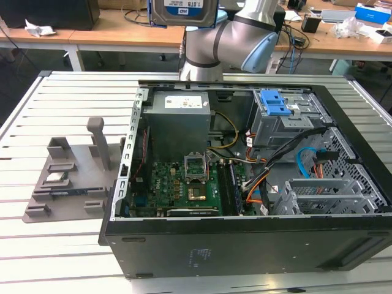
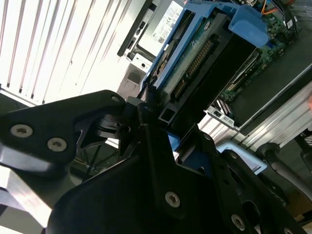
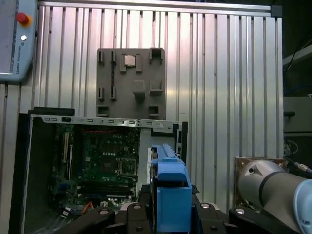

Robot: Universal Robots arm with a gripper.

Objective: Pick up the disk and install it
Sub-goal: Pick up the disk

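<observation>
The disk (image 1: 182, 11) hangs high above the back of the open computer case, at the top edge of the exterior view, its blue-and-white label facing the camera and its blue carrier framing it. My arm (image 1: 226, 40) bends just below and to the exterior view's right of it. In the second wrist view my gripper (image 2: 157, 117) is shut on the disk (image 2: 195, 63), seen edge-on with its connector row showing. In the first wrist view the blue carrier of the disk (image 3: 169, 187) stands between the black fingers (image 3: 136, 214), over the case.
The open computer case (image 1: 245, 251) lies on the slatted aluminium table (image 1: 67, 98). Inside are a motherboard (image 1: 184, 184), a power supply (image 1: 180, 116) and a grey drive cage with a blue latch (image 1: 274, 103). A grey fixture tray (image 1: 43, 211) sits at the exterior view's left.
</observation>
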